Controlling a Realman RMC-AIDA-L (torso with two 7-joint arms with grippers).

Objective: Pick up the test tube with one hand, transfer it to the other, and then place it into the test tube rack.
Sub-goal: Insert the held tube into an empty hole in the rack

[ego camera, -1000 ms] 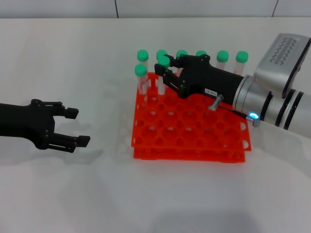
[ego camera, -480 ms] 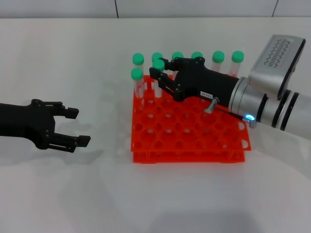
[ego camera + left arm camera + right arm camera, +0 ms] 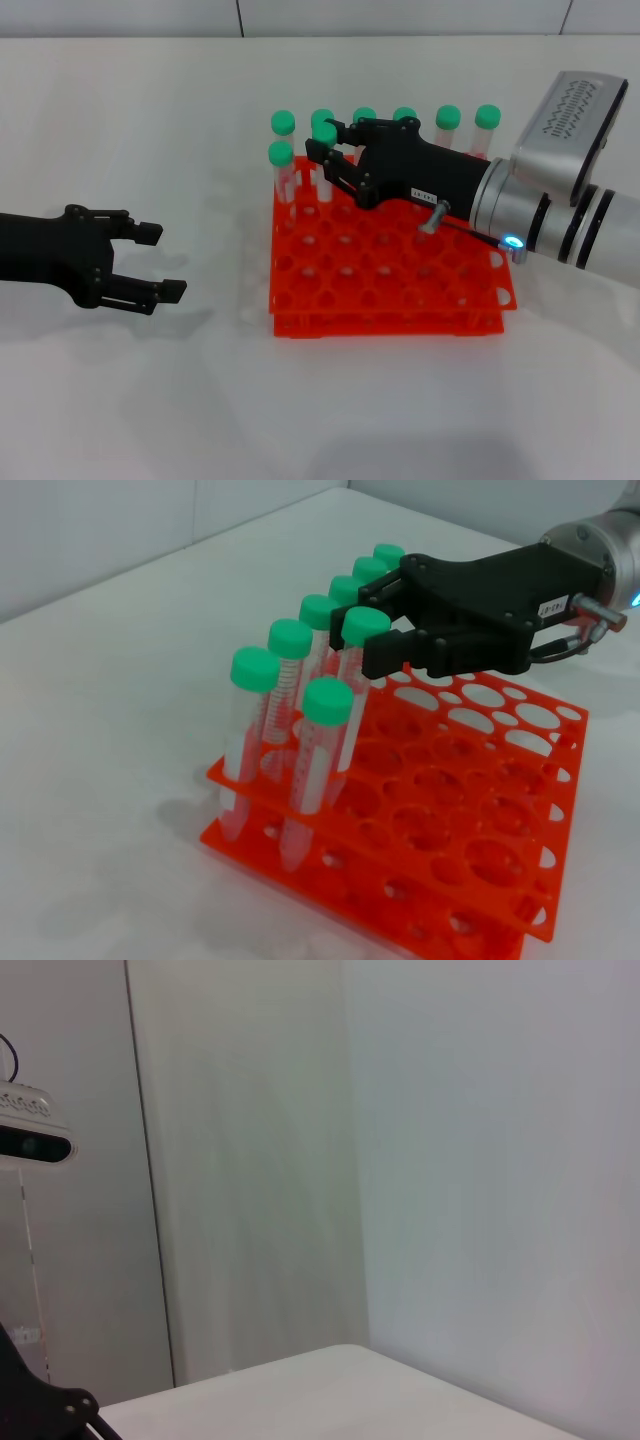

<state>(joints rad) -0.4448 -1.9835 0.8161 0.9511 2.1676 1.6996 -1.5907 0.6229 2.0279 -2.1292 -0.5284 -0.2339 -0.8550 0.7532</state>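
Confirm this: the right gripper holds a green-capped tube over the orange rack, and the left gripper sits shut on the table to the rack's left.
Not quite. The left gripper is open and empty, as the head view shows. The rest stands: the right gripper holds the test tube over the orange rack.

The test tube rack (image 3: 390, 270) is showing as glossy orange-red plastic. The test tube (image 3: 325, 152) is looking like clear smooth plastic, its screw cap matt green. Above the rack, the right end effector (image 3: 322, 156) is appearing as matt black plastic on a brushed silver metal wrist (image 3: 560, 190). The table (image 3: 150, 400) is looking smooth, matt white.
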